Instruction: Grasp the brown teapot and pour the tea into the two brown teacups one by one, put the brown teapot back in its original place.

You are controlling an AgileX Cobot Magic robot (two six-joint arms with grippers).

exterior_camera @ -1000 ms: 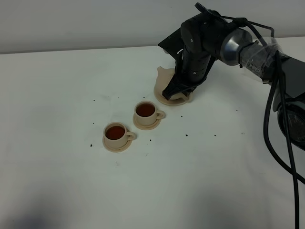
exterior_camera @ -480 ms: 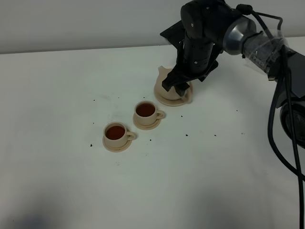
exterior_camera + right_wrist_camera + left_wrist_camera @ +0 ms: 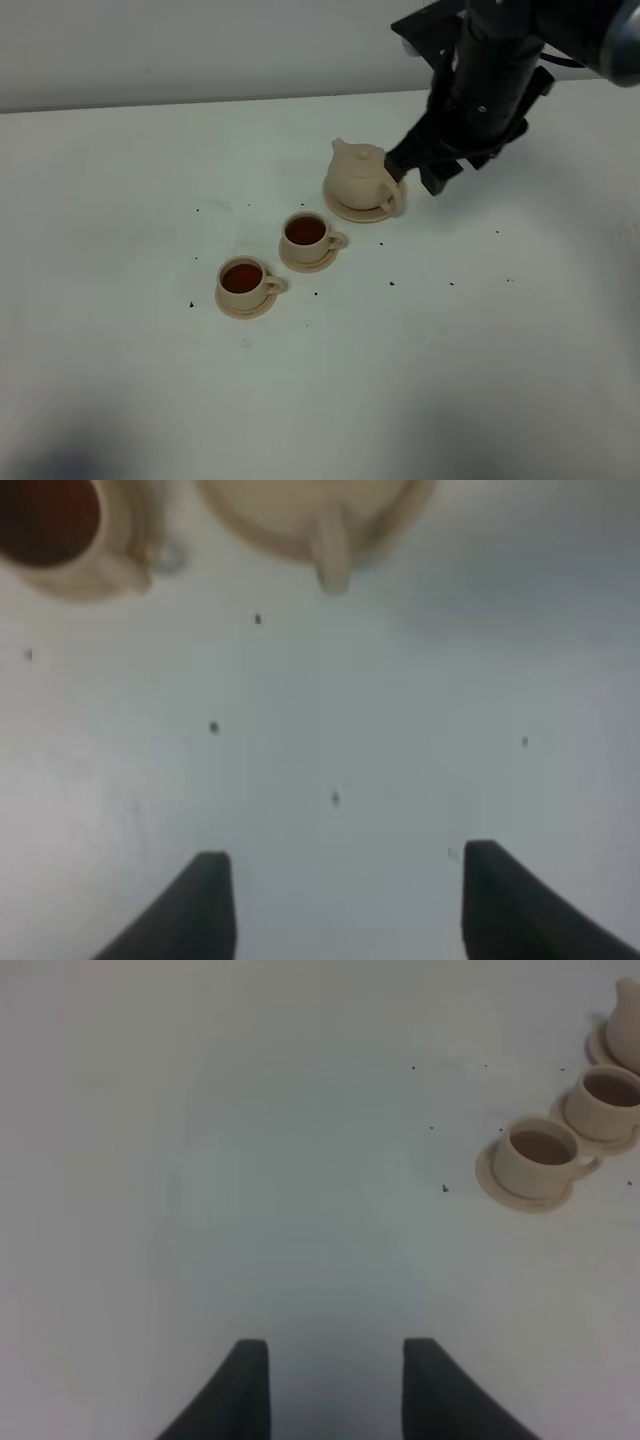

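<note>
Taking the teapot [image 3: 360, 178] as the landmark and going left to right across the high view: the far cup [image 3: 243, 279] stands on its saucer well down-left of the teapot and is full of dark tea. The near cup [image 3: 307, 233] sits on its own saucer between the far cup and the teapot, close to the pot's base, and it too holds tea. The teapot itself stands upright, lid on, centred on the wide saucer [image 3: 352, 211], with its spout toward the back left and its handle toward the right.

Just right of the teapot and above the table hangs the right gripper [image 3: 420, 172], clear of the pot. The right wrist view shows its jaws spread wide with nothing between them, only bare table [image 3: 400, 730] with a few dark specks, and the teapot's handle [image 3: 330, 555] well ahead of the fingertips. The left gripper [image 3: 335, 1385] does not appear in the high view; in its own wrist view its jaws are parted and empty over bare table, far to the left of the teapot, with both cups and a sliver of the pot at the edge of that view.

As a judgement: both pours look done, since each cup is filled, and the teapot appears back in its place and released. Nothing seems left but for the right arm to clear away.
</note>
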